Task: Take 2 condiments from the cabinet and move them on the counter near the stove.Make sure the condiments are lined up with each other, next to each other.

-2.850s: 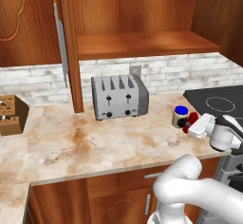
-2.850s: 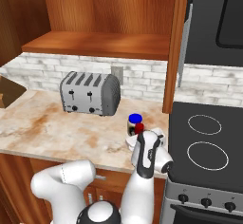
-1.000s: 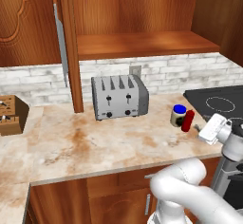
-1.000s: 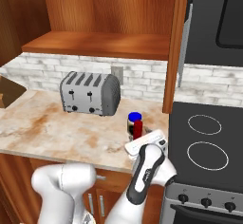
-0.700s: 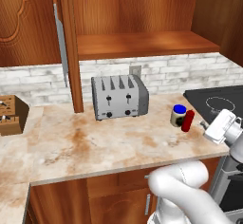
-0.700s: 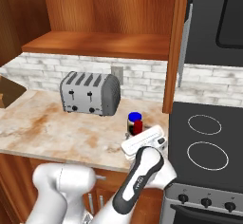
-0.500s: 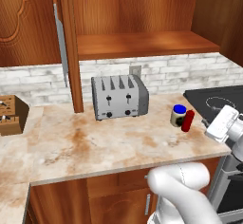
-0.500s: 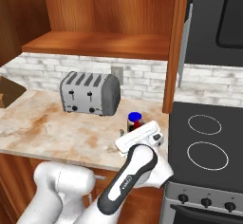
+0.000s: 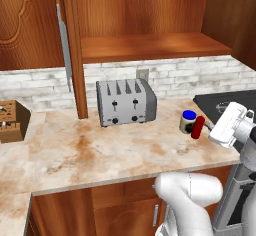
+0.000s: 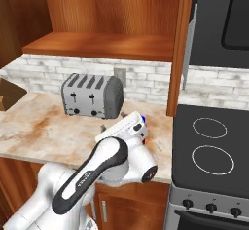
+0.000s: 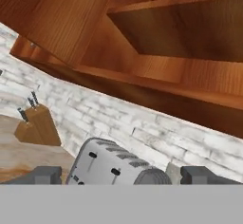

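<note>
My fingers (image 11: pixel 121 175) stand wide, holding nothing, aimed above the toaster (image 9: pixel 125 101). Red bottle (image 9: pixel 198 127) and jar (image 9: pixel 188 121) stand upright together, touching, beside the stove (image 9: pixel 220 103).

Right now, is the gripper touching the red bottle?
Apart. Hand view: the open gripper looks at the toaster, nothing between its tips. Left base view: the red bottle stands on the counter.

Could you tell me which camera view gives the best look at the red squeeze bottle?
The left base view: the red squeeze bottle stands in the open on the counter, right beside the blue-lidded jar, near the stove. In the right base view the arm covers nearly all of it, and the hand view looks at the toaster instead.
</note>
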